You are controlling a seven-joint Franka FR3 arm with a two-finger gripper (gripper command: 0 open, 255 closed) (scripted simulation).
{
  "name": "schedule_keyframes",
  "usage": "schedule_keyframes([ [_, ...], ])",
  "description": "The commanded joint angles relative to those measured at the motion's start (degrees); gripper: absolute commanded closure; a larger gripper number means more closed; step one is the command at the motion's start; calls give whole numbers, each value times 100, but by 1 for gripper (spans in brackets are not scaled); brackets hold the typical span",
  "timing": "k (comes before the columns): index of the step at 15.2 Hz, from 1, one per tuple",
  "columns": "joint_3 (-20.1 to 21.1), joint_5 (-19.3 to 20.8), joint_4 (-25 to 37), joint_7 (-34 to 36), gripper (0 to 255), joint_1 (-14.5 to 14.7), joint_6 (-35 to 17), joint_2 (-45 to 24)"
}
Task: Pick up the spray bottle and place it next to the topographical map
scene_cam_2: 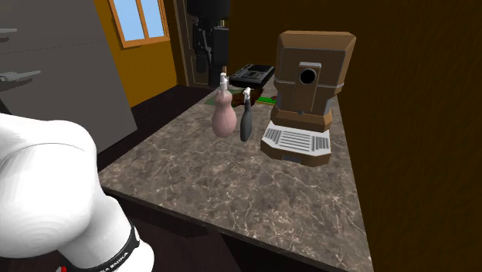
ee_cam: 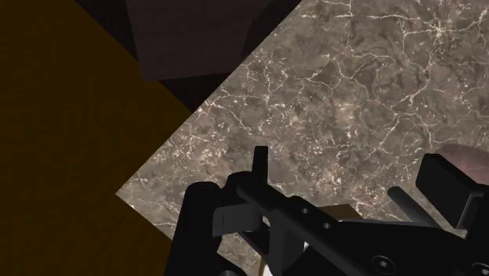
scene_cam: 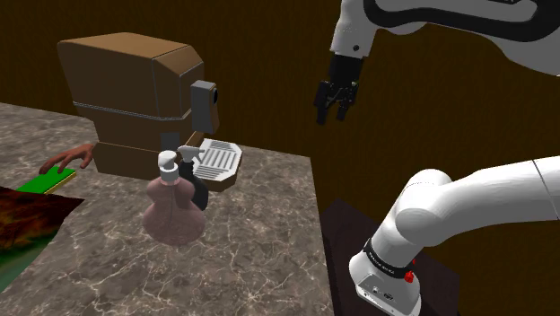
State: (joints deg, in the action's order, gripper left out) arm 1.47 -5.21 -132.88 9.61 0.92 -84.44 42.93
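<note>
The spray bottle (scene_cam: 199, 187) is a slim dark bottle with a pale nozzle. It stands upright on the marble counter (scene_cam: 251, 260) in front of the coffee machine's tray, and in the second exterior view the spray bottle (scene_cam_2: 246, 122) stands just beside a pink bottle. The topographical map (scene_cam: 22, 224), a red and green sheet, lies at the counter's far left in the shoulder view. My gripper (scene_cam: 331, 115) hangs high above the counter's right edge, well apart from the bottle, open and holding nothing. In the wrist view the gripper (ee_cam: 349, 176) looks down on the counter's corner.
A round pink bottle (scene_cam: 173, 211) with a white cap stands touching or nearly touching the spray bottle. Behind them stands a big brown coffee machine (scene_cam: 135, 99) with a pale grille tray (scene_cam: 218, 162). A green flat item (scene_cam: 49, 180) lies near the map. My stand (scene_cam: 386, 260) is at the lower right.
</note>
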Motion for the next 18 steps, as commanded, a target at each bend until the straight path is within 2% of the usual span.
schedule_keyframes([
  [1, 0, 0, 0, 0, 0, 0, 0, 0],
  [9, 111, -191, -1131, -827, 0, 428, -2350, -323],
  [18, 223, -560, -1670, -1856, 0, 1018, -5106, -1541],
])
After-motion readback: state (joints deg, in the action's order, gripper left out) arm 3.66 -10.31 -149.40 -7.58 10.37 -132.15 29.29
